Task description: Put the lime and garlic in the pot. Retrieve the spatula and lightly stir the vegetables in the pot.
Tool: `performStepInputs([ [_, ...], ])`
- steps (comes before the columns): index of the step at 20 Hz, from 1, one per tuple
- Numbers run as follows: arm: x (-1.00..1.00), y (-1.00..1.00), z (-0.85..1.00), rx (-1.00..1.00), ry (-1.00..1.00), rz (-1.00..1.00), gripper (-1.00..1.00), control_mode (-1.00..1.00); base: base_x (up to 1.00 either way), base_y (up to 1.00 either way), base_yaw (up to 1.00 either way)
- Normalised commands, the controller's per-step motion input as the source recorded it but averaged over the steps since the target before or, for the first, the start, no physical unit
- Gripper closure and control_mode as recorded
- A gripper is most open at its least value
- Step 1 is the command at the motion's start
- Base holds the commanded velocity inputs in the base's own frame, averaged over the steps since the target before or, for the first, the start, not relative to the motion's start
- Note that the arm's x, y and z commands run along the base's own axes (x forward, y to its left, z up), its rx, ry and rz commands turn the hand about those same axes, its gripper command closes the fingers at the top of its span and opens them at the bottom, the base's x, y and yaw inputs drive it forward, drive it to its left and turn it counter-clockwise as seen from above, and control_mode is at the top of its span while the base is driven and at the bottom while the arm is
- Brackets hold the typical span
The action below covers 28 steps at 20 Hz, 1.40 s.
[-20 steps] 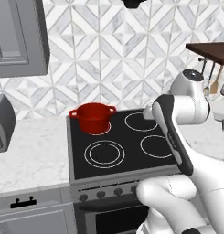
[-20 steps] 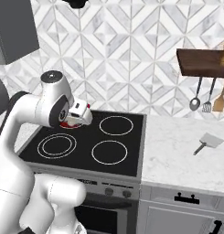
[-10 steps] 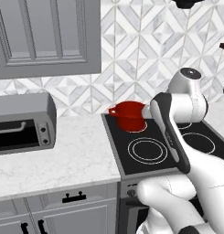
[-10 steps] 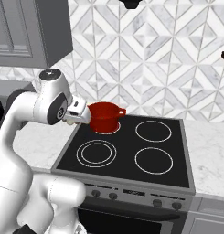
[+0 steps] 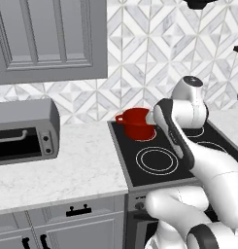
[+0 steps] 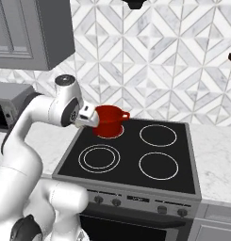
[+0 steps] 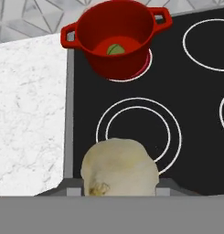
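Hand view: garlic (image 7: 119, 167) pinched in gripper (image 7: 119, 191), pot (image 7: 114, 39) ahead.
Hand view – garlic bulb fills lower centre, clamped between the 2 finger tips, over front-left burner ring (image 7: 138, 133) of black stovetop (image 7: 195, 100). Red pot sits upper centre on rear-left burner, lime (image 7: 115, 49) lying on its bottom. White marble counter (image 7: 29, 109) at left. Left base view – pot (image 5: 136, 123) mid-frame at stove's (image 5: 159, 160) rear-left corner, partly behind white arm; toaster oven (image 5: 23, 130) at left edge on counter (image 5: 67, 168), grey cabinet (image 5: 50, 39) upper left. Right base view – gripper (image 6: 88, 117) left of centre, just beside pot (image 6: 110, 120), its end overlapping pot's left side; 4 burner rings on stovetop (image 6: 136, 153), knobs (image 6: 131, 201) along lower front.
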Motion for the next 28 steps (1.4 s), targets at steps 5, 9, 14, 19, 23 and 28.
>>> performStepInputs([
  [5,0.99,-0.09,0.0,0.09,0.0,0.0,1.0,-1.0,0.0,0.0,0.0],
  [9,1.0,0.0,0.14,0.03,0.05,0.0,1.0,-1.0,0.0,0.0,0.0],
  [14,1.0,-0.02,-0.06,0.0,0.25,0.0,1.0,-1.0,0.0,0.0,0.0],
  [19,0.95,-0.14,-0.47,0.0,0.14,0.0,1.0,-1.0,0.0,0.0,0.0],
  [23,0.71,-0.04,-0.66,-0.03,0.11,0.0,1.0,-1.0,0.0,0.0,0.0],
  [28,0.48,0.0,-0.68,-0.05,0.02,0.0,1.0,-1.0,0.0,0.0,0.0],
])
